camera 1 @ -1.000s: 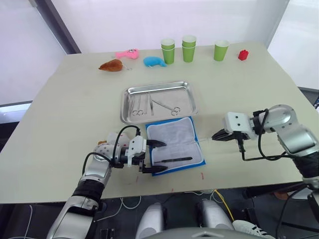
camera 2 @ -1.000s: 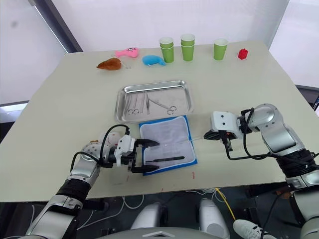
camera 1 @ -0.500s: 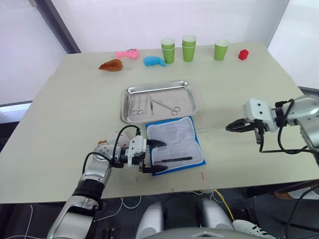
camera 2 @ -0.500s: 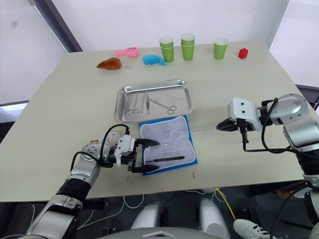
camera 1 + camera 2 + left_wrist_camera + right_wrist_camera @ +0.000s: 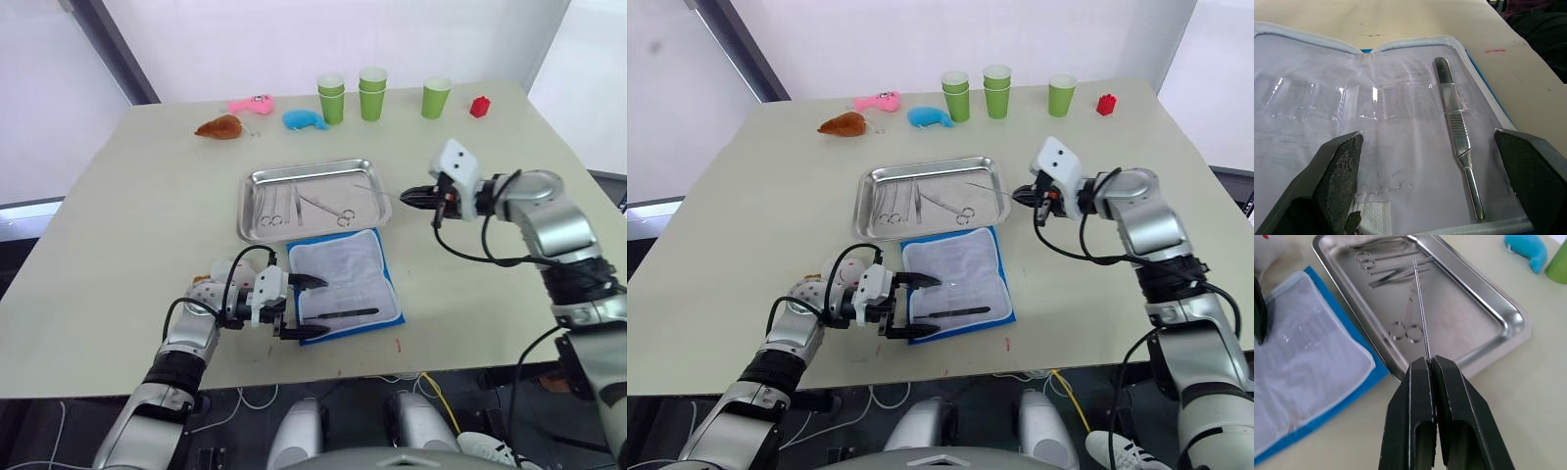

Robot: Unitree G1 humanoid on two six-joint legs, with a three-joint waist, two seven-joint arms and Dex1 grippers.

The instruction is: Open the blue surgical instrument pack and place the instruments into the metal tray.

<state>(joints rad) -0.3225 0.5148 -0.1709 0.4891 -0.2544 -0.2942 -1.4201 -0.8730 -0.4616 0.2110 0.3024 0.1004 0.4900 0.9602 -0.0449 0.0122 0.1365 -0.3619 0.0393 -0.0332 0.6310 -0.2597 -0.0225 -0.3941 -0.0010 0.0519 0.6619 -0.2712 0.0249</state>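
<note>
Nearest, the left gripper [image 5: 302, 307] is held wide open at the near-left edge of the blue surgical instrument pack [image 5: 345, 284], one finger at either side of the pack's lower half without closing on anything. The pack lies unfolded on the table [image 5: 137, 196], pale lining up, just in front of the metal tray [image 5: 313, 200]. One dark handle [image 5: 1457, 136] is left in the pack, tucked under a clear strap on the lining.

Farther back, the right gripper [image 5: 1430, 363] is pinched tight on the end of a thin probe [image 5: 1420, 308], which is held out over the tray's right end, above the tray floor. Scissors [image 5: 336, 212] and other slim tools [image 5: 277, 207] are already lying in the tray.

Beyond the tray, along the far edge of the table, a brown plush toy [image 5: 218, 128], a pink toy [image 5: 251, 105], a blue plush toy [image 5: 302, 120], green cups [image 5: 371, 94] and a small red block [image 5: 479, 107] are set well apart from the work.

The probe is gripped only at its very tip, so it could swing or slip; if let go too near the rim, it may land on the table instead. The handle's strap could drag the pack along when it is pulled.

Faint print is seen on the lining but cannot be read; no brand or label is legible.
</note>
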